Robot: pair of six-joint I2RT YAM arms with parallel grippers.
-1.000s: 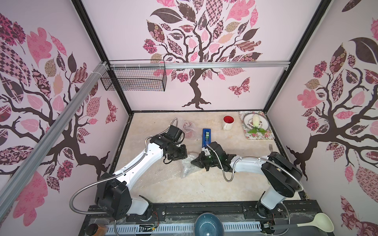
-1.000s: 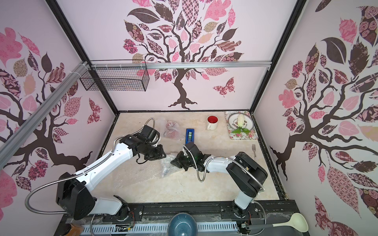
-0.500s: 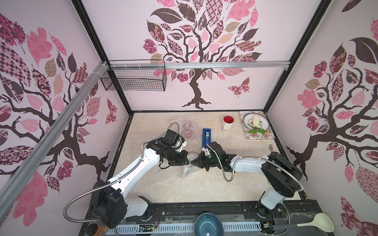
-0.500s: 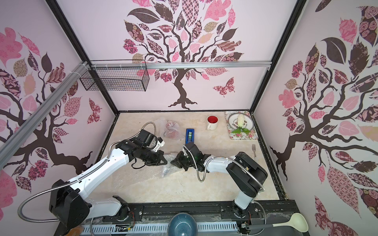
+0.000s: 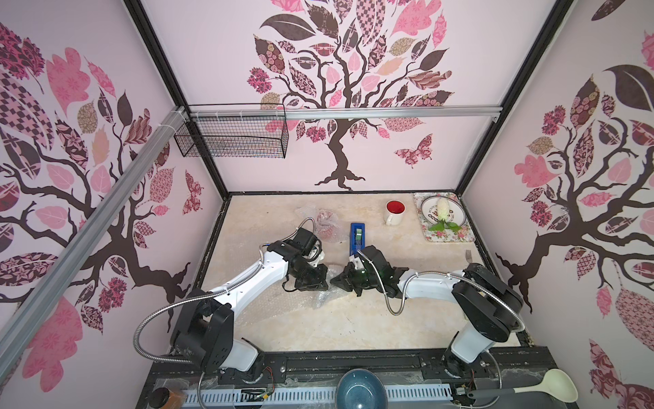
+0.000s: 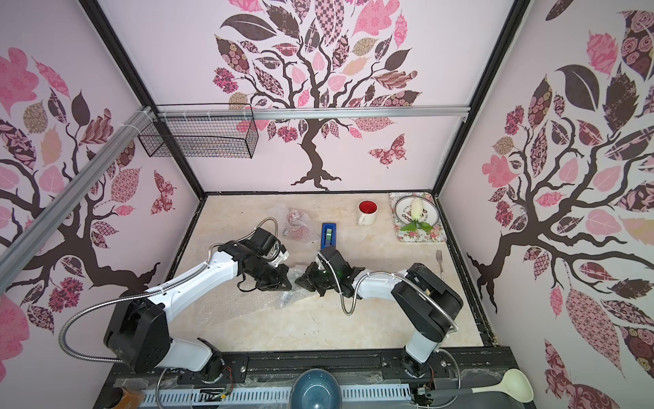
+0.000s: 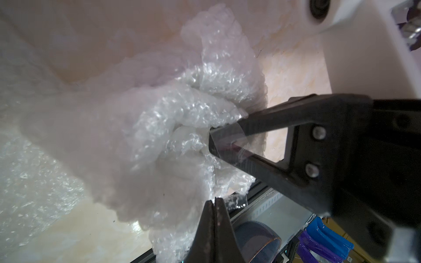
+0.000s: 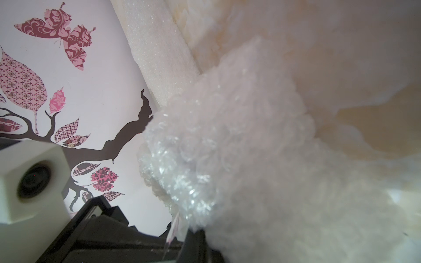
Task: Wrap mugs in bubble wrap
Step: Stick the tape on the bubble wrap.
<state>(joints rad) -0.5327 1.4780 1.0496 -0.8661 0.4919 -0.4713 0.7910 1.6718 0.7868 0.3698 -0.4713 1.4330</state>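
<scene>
Bubble wrap [image 7: 170, 127] bunched, contents hidden — right gripper [image 7: 210, 136] pinching it, left gripper [image 7: 215, 201] closed alongside.

Place: a robot test booth dressed up like a home.
Walls: pink panels [image 5: 407, 170] with tree stickers [image 5: 338, 155], set in a black frame [image 5: 481, 152].
Fittings: a metal bar [image 5: 389, 114], a wire basket [image 5: 233, 138].
Bench: marble-look tabletop [image 5: 354, 325], with the robot's left arm [image 5: 247, 281] and right arm [image 5: 431, 287] on a rail [image 5: 354, 364] at its front.
</scene>
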